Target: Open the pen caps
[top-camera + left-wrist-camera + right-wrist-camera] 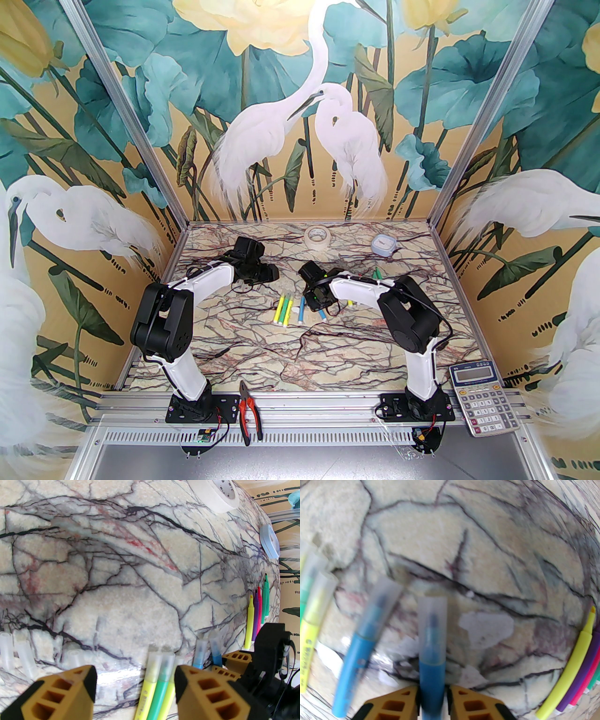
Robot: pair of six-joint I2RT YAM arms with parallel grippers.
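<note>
Right pincer (433, 691) is clamped on a blue marker (431, 674), fingers tight on both sides of the barrel. Its cap (432, 618) is still on, sticking out straight ahead of the tips. A second blue marker (358, 648), capped too, lies just to its left on the bench (487, 550), and the uncapped markers (569, 667) are way off to its right. Left pincer (136, 674) hangs wide open with nothing in it. Capped yellow and green markers (161, 686) sit by its right finger, and loose caps (25, 658) lie ahead of its left finger.

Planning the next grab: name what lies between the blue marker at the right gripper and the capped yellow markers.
Another capped blue marker, lying slanted; the right wrist view shows it.
</note>
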